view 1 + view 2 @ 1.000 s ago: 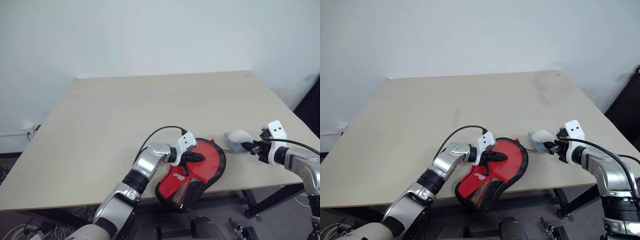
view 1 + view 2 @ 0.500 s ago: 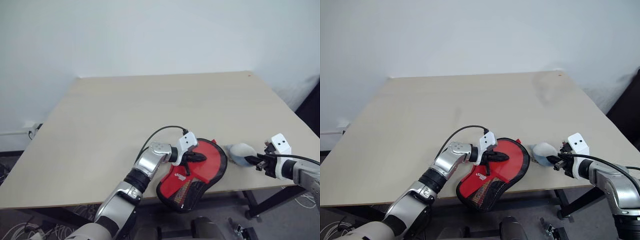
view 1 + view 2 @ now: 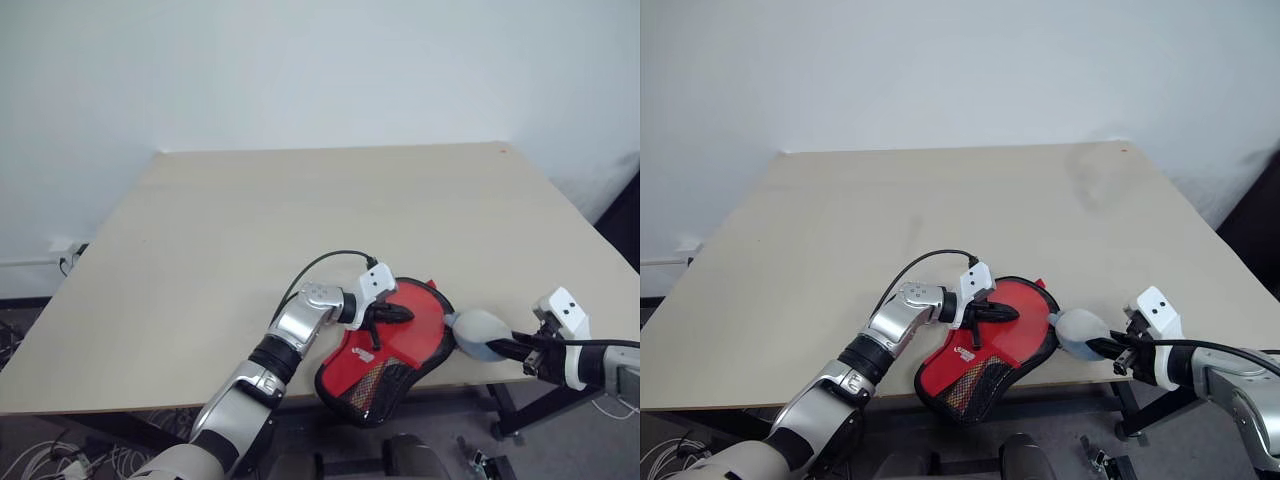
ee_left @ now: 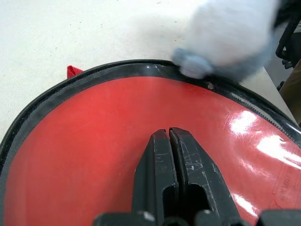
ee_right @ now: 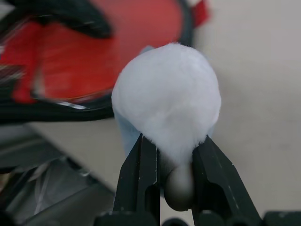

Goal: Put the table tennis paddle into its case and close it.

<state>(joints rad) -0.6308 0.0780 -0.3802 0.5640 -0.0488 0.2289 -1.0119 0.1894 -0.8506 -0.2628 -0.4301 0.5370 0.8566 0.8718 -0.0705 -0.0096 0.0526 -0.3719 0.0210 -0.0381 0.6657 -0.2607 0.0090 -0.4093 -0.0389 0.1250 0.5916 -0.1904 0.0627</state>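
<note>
Case [image 3: 385,345] lying at the table's [image 3: 300,230] near edge, narrow mesh end hanging over that edge, round red panel facing up. Left gripper [image 3: 398,314] pressing down on the red panel near the case's middle, fingers [image 4: 170,165] squeezed together with nothing between them. Right gripper [image 3: 512,347] hovering just beside the case, inside the table's near edge, pinching a grey-white fluffy lump [image 5: 167,101], which is sitting against the case's black zipper rim.
</note>
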